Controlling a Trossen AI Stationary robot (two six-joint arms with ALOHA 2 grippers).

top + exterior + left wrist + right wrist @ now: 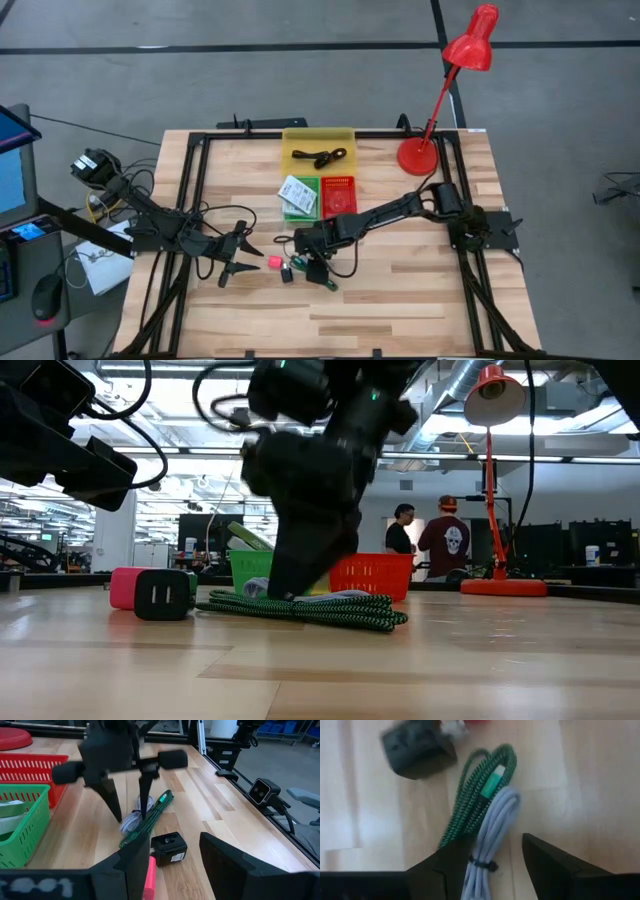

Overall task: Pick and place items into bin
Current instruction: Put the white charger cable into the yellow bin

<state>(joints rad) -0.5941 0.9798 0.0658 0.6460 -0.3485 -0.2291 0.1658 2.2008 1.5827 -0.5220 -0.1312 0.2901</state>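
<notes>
A coiled green braided cable (480, 805) and a white cable bundle (495, 822) lie side by side on the table. Close by them are a black charger block (169, 848) and a small pink piece (122, 587). My right gripper (495, 857) is open and points down over the cables, with one finger on each side of the white bundle (131, 820). My left gripper (237, 258) is open and waits just to the left of the pink piece (273, 262), touching nothing. My right gripper comes at the cables from above, pointing down, its fingers (116, 807) straddling the white bundle near its tied end (481, 865). One finger stands at the edge of the green cable (300, 608). I cannot tell whether either finger touches a cable.
Three bins stand toward the far edge: a yellow one (345, 135) holding a black cord, a green one (314, 182) holding white packets, and a red one (338, 181). A red desk lamp (418, 155) stands at the far right. Bare wood lies toward the near edge.
</notes>
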